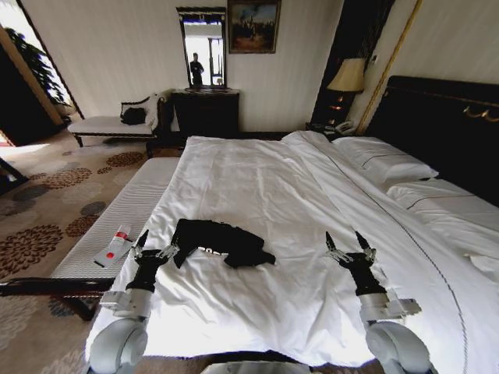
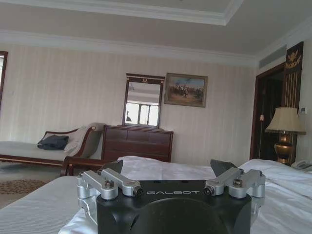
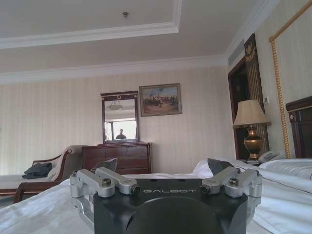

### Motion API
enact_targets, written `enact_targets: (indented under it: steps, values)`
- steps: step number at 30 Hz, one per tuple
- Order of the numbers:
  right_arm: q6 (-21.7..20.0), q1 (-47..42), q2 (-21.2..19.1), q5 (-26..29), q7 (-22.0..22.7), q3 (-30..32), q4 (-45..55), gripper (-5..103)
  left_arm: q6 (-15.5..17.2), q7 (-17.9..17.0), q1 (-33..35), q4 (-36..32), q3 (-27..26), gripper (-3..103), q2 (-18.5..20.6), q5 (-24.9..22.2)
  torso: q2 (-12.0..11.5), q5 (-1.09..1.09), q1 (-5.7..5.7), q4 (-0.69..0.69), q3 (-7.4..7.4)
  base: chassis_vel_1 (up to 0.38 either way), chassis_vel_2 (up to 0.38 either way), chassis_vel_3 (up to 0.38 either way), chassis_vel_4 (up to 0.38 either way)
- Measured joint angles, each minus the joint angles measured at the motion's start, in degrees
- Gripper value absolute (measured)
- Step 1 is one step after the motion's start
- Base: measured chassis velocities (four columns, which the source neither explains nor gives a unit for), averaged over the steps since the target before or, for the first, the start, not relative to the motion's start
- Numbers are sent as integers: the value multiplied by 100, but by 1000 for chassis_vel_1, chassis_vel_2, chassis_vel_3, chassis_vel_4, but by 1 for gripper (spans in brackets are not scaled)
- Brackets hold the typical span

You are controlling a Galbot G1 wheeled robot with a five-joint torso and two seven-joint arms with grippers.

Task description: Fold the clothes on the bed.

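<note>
Both my arms reach forward, near side, low. Left end effector [image 1: 153, 244] has fingers spread wide; right end effector [image 1: 348, 242] too, spread wide, pointing to the far side.

Black forearms on grey joints; each black claw [image 1: 150, 243] bears silver screwed linkages and "GALBOT" lettering.

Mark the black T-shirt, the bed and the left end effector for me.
Black T-shirt [image 1: 221, 241], head view: middle of the crumpled fabric.
Bed [image 1: 288, 195], head view: bare white duvet beyond the shirt.
Left end effector [image 1: 152, 245], head view: midway between its open fingertips, beside the shirt.
</note>
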Motion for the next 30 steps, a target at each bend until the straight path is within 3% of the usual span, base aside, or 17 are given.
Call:
enact_targets:
  steps: [17,22,24,25,27,30]
  values:
    - [202,-59,23,72,-114,-80,114,100,1,0,59,-102,-97,100,-26,-35,0,1,0,-1,0,2,28,-4,-34]
    - [217,-73,22,69,-108,-81,182,100,229,-18,-92,0,-64,100,135,-38,1,-1,-1,0,0,0,0,0,0]
    - [217,-80,26,50,-62,-96,196,100,625,-103,-219,43,-81,100,333,-66,0,-2,-1,-1,0,0,0,0,0]
    - [217,-79,41,25,-37,-119,200,100,1077,-256,-326,41,-104,100,556,-215,0,-1,0,0,0,0,0,0,0]
    - [217,-77,48,18,-32,-127,200,100,1253,-334,-375,39,-105,100,651,-296,0,-1,0,0,0,0,0,0,0]
    - [231,-60,115,-28,-20,-198,191,100,2267,-710,-769,72,-42,100,1239,-878,0,-1,0,0,0,0,0,0,0]
